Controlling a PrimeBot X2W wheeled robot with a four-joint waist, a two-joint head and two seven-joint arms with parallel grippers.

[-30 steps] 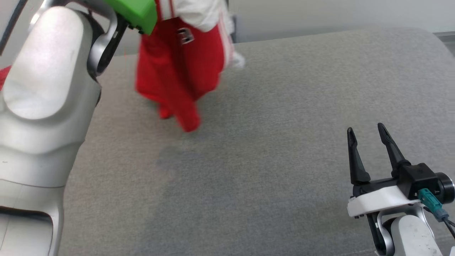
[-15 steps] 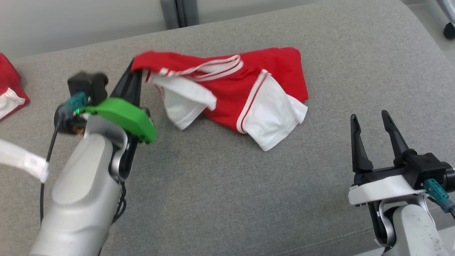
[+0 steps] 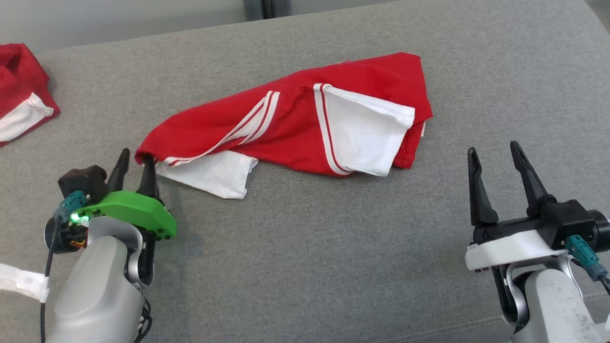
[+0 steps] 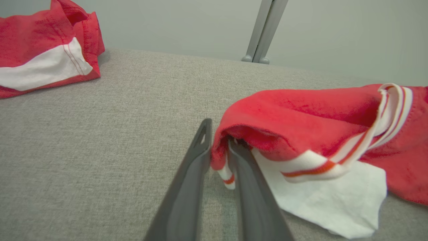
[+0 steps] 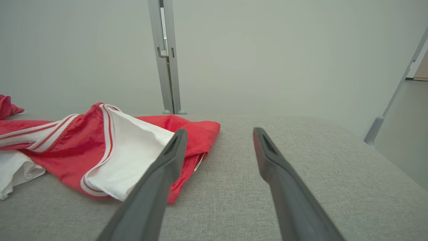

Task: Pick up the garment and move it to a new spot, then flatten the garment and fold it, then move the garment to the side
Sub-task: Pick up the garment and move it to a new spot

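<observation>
Garment point(image 3: 295, 124) lies rumpled mid-cushion point(image 3: 305, 247) with a white panel folded over; step in hand, as judged: let go, then flatten. Back your left gripper point(image 3: 135, 159) straight off the corner so the hem does not drag, then spread the cloth outward from opposite edges. Left fingers point(image 4: 199, 150) stand part-open, the red corner loose between them and draped on one; right gripper point(image 3: 493, 148) gapes wide, empty, near the garment, not touching.

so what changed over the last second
The garment, hanging from the raised left gripper a second ago, now lies on the grey cushion. That gripper came down with it and its jaws have parted at the garment's corner. The right gripper stayed open, in place.
</observation>
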